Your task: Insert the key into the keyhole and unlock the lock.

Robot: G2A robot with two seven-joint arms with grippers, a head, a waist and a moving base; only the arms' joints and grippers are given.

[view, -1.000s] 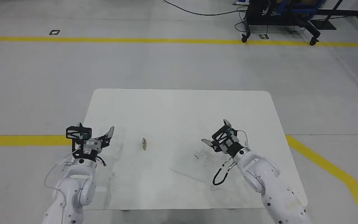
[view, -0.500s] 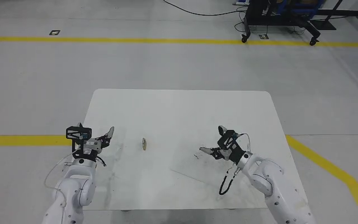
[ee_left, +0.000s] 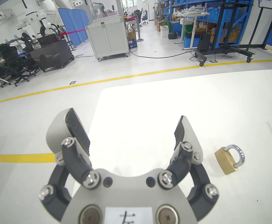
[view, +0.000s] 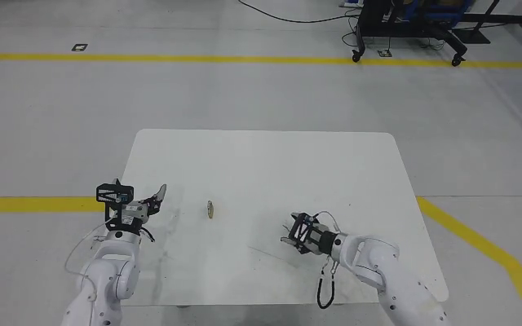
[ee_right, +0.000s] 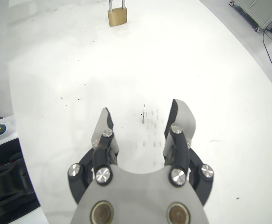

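- Top view: a white rectangular table with rounded corners (view: 269, 163) carries a small brass padlock with a silver shackle (view: 210, 209). It lies in the near half of the table, left of the middle.
- The left gripper (view: 140, 197) is at the table's left edge, near the padlock but apart from it, with its fingers spread.
- The right gripper (view: 289, 231) is low over the table, well apart from the padlock on its other side, and points towards it. Its jaws are parted. The key is too small to make out here.
- Left wrist view: the left gripper (ee_left: 126, 118) is released, its ribbed black pads (ee_left: 76, 129) wide apart with nothing between them. The padlock (ee_left: 226, 162) stands upright on the table (ee_left: 148, 101) just beside one finger, not touching it, with its shackle closed.
- Right wrist view: the right gripper (ee_right: 140, 109) is spread and grasps nothing. A small thin silver metal key (ee_right: 143, 114) rests on the table (ee_right: 63, 53) between the fingertips, nearer one finger and touching neither. The padlock (ee_right: 117, 16) lies far ahead of it.
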